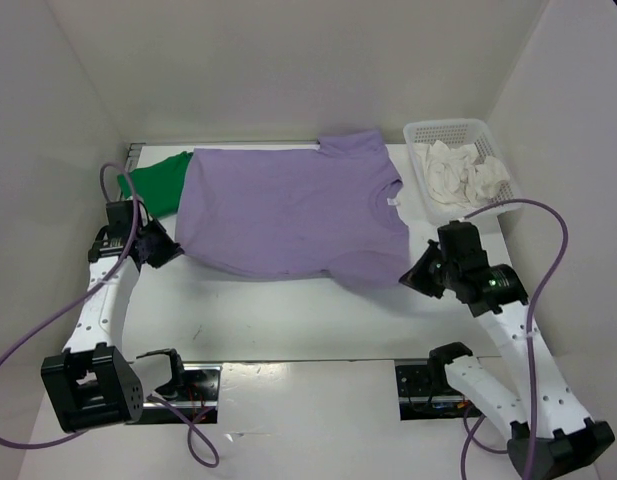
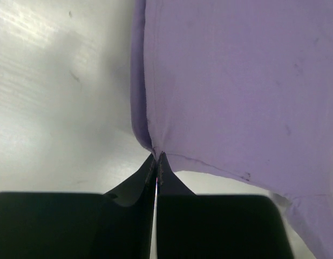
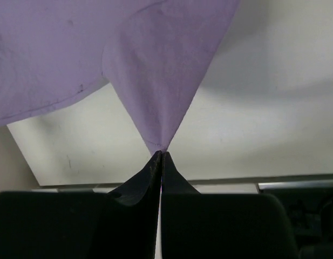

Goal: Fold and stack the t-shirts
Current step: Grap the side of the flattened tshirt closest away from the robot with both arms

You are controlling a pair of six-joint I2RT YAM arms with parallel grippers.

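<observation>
Purple t-shirt (image 1: pixel 288 210) is spread out with its near edge lifted off the surface (image 1: pixel 288 320), hem to my left and collar to my right, extending away from me. My left fingers (image 2: pixel 143 175) are pinched shut on the near hem corner. My right fingers (image 3: pixel 147 174) are shut on the near-right corner, likely the sleeve. I'd judge both arms equally near.

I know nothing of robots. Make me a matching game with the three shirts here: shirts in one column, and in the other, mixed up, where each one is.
1. purple shirt
2. green shirt
3. white shirt

A. crumpled in the basket
B. partly covered by another shirt
C. spread out, pinched by the left hand and the right hand

Pairs: 1-C, 2-B, 3-A
</observation>
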